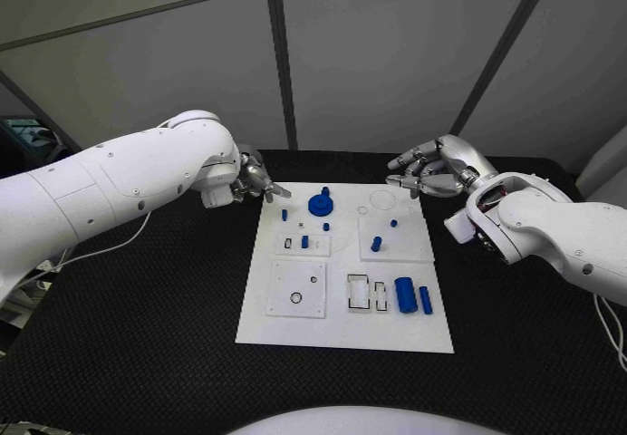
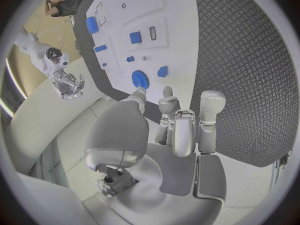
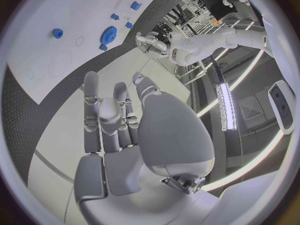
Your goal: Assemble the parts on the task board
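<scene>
The white task board (image 1: pixel 340 331) lies in the middle of the black table. A blue gear (image 1: pixel 322 203) stands near its far edge, and also shows as the blue gear (image 2: pixel 140 79) just beyond my left fingertips. Lower on the board a blue cylinder (image 1: pixel 407 294) and a blue bar (image 1: pixel 426 300) lie side by side, with a small blue peg (image 1: pixel 376 243) further up. My left hand (image 1: pixel 248 186) hovers off the board's far left corner, fingers apart and holding nothing. Off the far right corner, my right hand (image 1: pixel 425 172) does the same.
The black textured table top (image 1: pixel 130 308) surrounds the board on every side. A white cable (image 1: pixel 111 245) trails under my left arm. Grey wall panels stand behind the table's far edge.
</scene>
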